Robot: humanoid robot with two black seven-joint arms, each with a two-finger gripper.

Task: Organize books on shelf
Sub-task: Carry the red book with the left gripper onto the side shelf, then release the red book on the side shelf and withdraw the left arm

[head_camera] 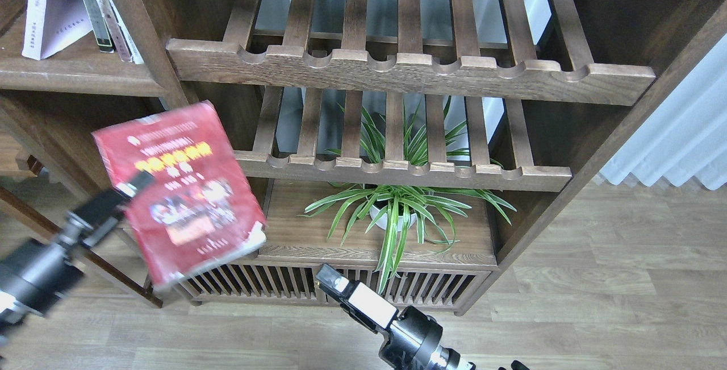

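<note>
My left gripper is shut on the left edge of the red book, which has a yellow title and photos, and holds it in the air, tilted and blurred. The book is below the shelf, a solid dark board at the top left. On that shelf a cream-white book leans, with a dark grey book and thin spines beside it. My right gripper is low in the middle, apart from the red book and holding nothing. Its fingers cannot be told apart.
Two slatted racks with notched rails fill the middle of the bookcase. A potted spider plant stands below them on a low cabinet with slatted front. A white curtain hangs at the right, over the wooden floor.
</note>
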